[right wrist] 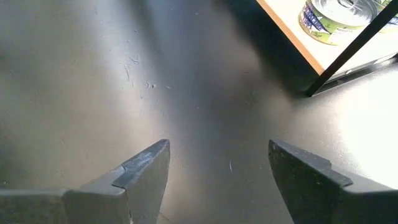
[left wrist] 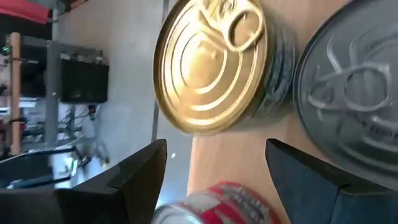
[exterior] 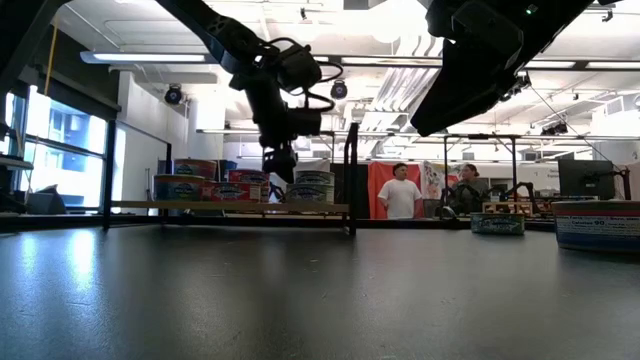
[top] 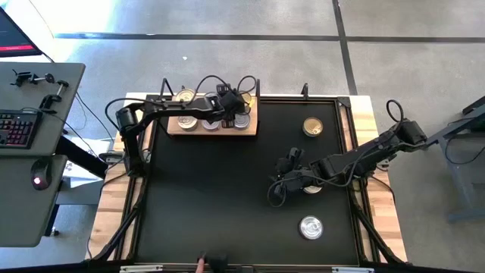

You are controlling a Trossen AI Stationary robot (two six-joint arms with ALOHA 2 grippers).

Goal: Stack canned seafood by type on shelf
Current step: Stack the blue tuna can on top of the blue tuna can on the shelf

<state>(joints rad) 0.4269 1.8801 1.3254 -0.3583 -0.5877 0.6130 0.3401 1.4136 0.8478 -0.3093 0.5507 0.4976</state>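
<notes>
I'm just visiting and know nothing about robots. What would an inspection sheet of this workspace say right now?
Surface: black table, mostly bare.
Job's things: wooden shelf holds several tins; gold tin and silver tin loose on the table; another tin partly under the right arm.
Clutter: nothing seen.
Tools: left tool open above the shelf tins; right tool open over bare table.
Cables: black loops on the left arm.
Surroundings: desk with keyboard; two people in the background.

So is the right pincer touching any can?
Apart. The right wrist view shows the open right pincer over bare black table, with the round silver-lidded can far off on the light-brown wooden shelf.
</notes>
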